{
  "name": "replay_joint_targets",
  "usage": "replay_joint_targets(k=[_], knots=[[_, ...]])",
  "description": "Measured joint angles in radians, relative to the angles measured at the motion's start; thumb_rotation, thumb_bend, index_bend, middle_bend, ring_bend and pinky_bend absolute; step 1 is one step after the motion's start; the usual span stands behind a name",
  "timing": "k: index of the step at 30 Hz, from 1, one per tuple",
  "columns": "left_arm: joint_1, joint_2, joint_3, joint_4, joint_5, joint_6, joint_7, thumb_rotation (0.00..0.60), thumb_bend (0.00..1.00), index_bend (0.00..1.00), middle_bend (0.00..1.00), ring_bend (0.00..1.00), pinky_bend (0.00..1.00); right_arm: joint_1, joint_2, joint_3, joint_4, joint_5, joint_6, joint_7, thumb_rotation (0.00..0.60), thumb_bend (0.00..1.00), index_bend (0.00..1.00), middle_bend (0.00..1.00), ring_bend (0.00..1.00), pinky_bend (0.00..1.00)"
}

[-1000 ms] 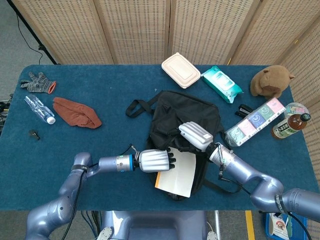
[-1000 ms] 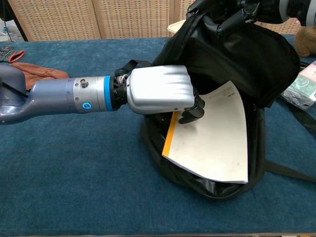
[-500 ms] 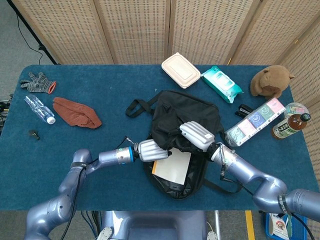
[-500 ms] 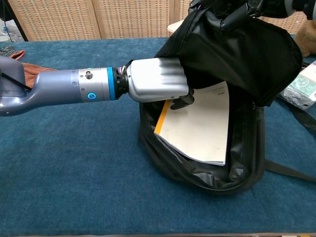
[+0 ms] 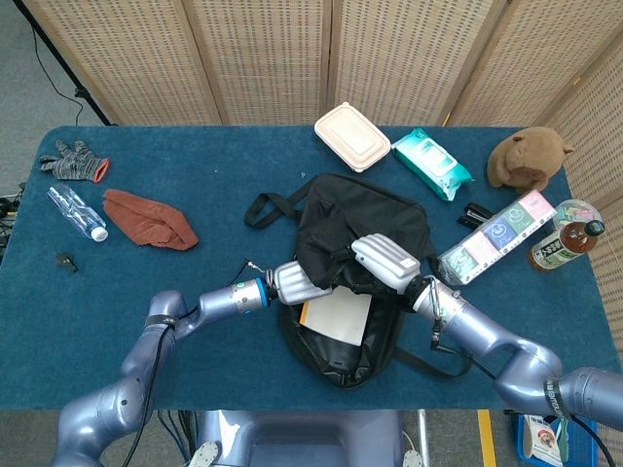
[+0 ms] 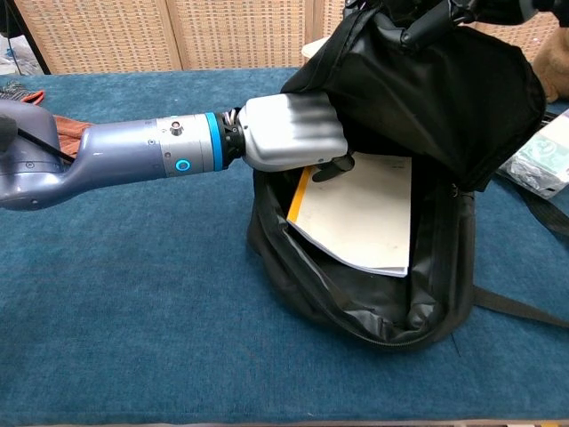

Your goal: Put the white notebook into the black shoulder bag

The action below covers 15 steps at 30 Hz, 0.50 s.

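Observation:
The black shoulder bag [image 5: 362, 222] lies mid-table with its mouth facing me. My right hand [image 5: 385, 261] grips the upper flap [image 6: 444, 89] and holds it raised, its dark fingers [image 6: 425, 20] showing at the top of the chest view. The white notebook [image 5: 337, 317] with an orange spine lies almost wholly inside the open bag [image 6: 360, 218], its near edge inside the lower lip. My left hand [image 5: 296, 282] reaches into the mouth from the left, fingers curled over the notebook's far corner [image 6: 332, 165], holding it.
Behind the bag lie a beige food box [image 5: 352, 136], a teal wipes pack [image 5: 431, 162] and a brown plush [image 5: 529, 159]. A row of small boxes [image 5: 496, 236] and a bottle [image 5: 567, 243] stand right. A brown cloth [image 5: 149, 219], grey glove [image 5: 73, 161] and plastic bottle [image 5: 78, 214] lie left.
The notebook has slid from near the lower lip of the bag to deep inside it. My left hand moved with it, farther into the bag's mouth. The right hand kept holding the flap up.

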Motion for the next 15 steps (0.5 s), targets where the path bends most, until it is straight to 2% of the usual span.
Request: replay_joint_targets(k=[3, 6, 9, 15], knots=[[0.003, 0.004, 0.003, -0.003, -0.001, 0.005, -0.009, 0.600, 0.30, 0.34, 0.34, 0.44, 0.72, 0.000, -0.004, -0.001, 0.005, 0.003, 0.001, -0.007, 0.600, 0.79, 0.59, 0.60, 0.50, 0.74], [0.011, 0.011, 0.008, -0.008, 0.001, 0.019, -0.027, 0.600, 0.12, 0.24, 0.32, 0.43, 0.72, 0.001, -0.009, -0.002, 0.014, 0.008, 0.002, -0.015, 0.600, 0.79, 0.59, 0.60, 0.50, 0.74], [0.021, 0.018, 0.011, -0.014, 0.000, 0.044, -0.048, 0.600, 0.01, 0.23, 0.31, 0.42, 0.72, 0.002, -0.017, -0.001, 0.026, 0.017, 0.000, -0.025, 0.600, 0.79, 0.59, 0.60, 0.50, 0.74], [0.051, 0.036, 0.021, -0.028, 0.004, 0.114, -0.105, 0.600, 0.00, 0.23, 0.31, 0.42, 0.72, 0.011, -0.047, 0.005, 0.072, 0.052, -0.012, -0.055, 0.600, 0.79, 0.59, 0.60, 0.50, 0.74]])
